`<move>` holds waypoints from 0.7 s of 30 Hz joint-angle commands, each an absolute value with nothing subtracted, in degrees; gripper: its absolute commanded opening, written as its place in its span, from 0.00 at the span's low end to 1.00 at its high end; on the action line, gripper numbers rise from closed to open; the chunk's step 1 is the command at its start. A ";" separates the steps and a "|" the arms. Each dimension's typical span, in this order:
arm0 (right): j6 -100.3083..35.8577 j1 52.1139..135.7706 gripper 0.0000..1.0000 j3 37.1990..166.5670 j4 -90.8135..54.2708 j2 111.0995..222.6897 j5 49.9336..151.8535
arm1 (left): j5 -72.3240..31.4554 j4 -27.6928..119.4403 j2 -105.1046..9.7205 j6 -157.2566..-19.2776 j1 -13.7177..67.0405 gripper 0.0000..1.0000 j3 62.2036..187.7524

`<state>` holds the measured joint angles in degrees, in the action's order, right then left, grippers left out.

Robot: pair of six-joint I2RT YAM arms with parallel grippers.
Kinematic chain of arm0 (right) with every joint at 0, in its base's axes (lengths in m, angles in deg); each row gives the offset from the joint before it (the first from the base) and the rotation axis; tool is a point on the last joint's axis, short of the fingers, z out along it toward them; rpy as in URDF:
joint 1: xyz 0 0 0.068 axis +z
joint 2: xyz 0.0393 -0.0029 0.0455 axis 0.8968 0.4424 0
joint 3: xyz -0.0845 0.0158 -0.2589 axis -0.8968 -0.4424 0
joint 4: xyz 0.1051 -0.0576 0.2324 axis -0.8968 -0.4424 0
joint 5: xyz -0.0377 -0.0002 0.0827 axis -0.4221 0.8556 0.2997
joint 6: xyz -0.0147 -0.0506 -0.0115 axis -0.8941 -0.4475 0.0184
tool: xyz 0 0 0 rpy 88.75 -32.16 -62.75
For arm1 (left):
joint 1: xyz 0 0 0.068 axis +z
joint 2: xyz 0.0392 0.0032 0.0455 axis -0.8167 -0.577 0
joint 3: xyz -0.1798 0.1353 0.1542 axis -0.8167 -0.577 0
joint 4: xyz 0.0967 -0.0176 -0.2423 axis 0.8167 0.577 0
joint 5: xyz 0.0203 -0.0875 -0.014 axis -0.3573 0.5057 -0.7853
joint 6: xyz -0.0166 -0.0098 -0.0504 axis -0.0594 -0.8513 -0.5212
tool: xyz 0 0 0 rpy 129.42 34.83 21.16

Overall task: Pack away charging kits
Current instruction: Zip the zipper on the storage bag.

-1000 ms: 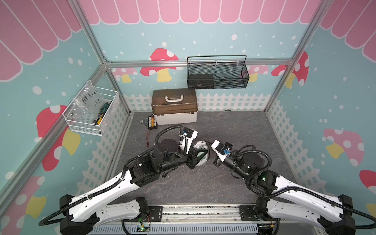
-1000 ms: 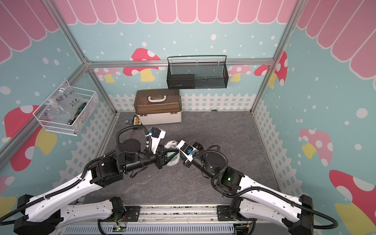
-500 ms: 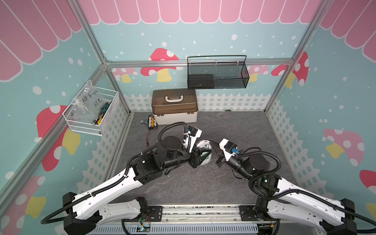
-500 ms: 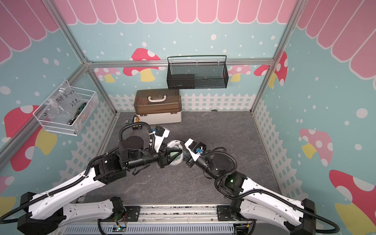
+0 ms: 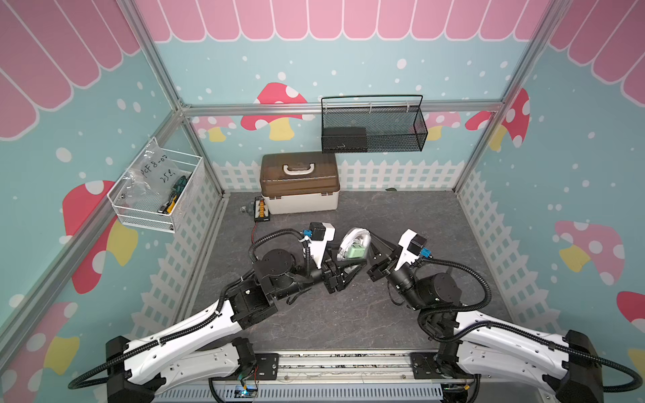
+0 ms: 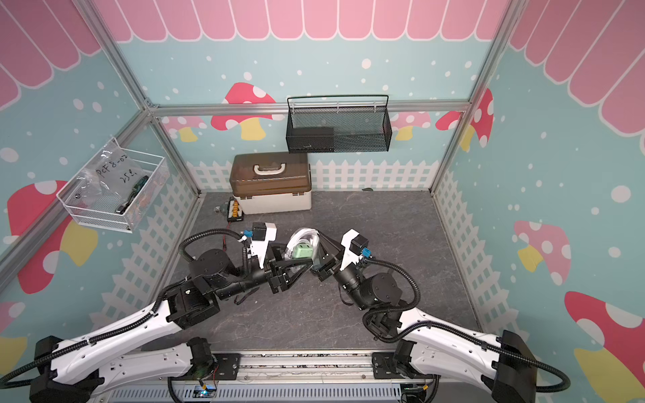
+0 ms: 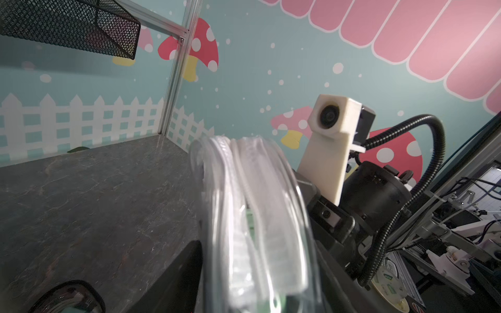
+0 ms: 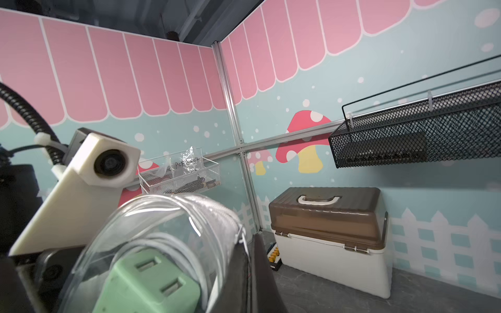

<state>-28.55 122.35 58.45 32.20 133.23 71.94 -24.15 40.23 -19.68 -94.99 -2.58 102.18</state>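
Zipping a filled kit shut is, by my reading, the step in hand.

In both top views a clear pouch [image 5: 351, 240] hangs above the middle of the table, a little toward 12 o'clock. It holds a green plug adapter [image 5: 356, 252] and a coiled white cable [image 5: 361, 238]. The right gripper [image 5: 373, 248] is pinched tight on the pouch's edge at its 3 o'clock side. The left gripper [image 5: 357, 266] is at the pouch's 6 o'clock side with its jaws apart. A brown-lidded white box [image 5: 300, 185] stands at 11 o'clock by the back wall, and a black mesh basket [image 5: 373, 129] hangs at 12 o'clock. At 9 o'clock a white wire basket [image 5: 122, 209] holds a plastic bag [image 5: 153, 171] hand-marked "PCF8-02" over "25" and a further mark I cannot read.

From the left wrist, the pouch is seen edge-on between two dark fingers. Whether either pad touches it I cannot tell. A black-rimmed oval [image 7: 67, 296] lies on the table near that gripper, perhaps another pouch.

From the right wrist, the adapter's two slots face the lens through the clear wall and the cable loops round it. No brand shows on it. The bag's "PCF8-02" reads here too.

Next, the left claw likely needs to steady the pouch. The right arm must meanwhile work the zipper at the edge. The pictures do not show where the pouch goes.
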 commanded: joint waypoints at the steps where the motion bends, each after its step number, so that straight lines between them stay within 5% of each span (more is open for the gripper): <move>1: -21.38 122.98 0.00 58.67 39.50 135.07 68.54 | -26.82 27.56 -20.36 -97.02 -2.81 0.65 99.81; 13: -20.43 125.10 0.00 60.52 40.54 137.76 66.40 | -36.43 15.53 -22.82 -100.16 -2.84 0.63 96.34; 21: -22.64 125.74 0.00 62.34 36.10 136.91 66.69 | -37.50 18.08 -24.12 -100.67 -2.88 0.23 98.20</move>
<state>-21.97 124.88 60.02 36.11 138.21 65.28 -36.48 17.41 -24.36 -100.35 -2.65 96.82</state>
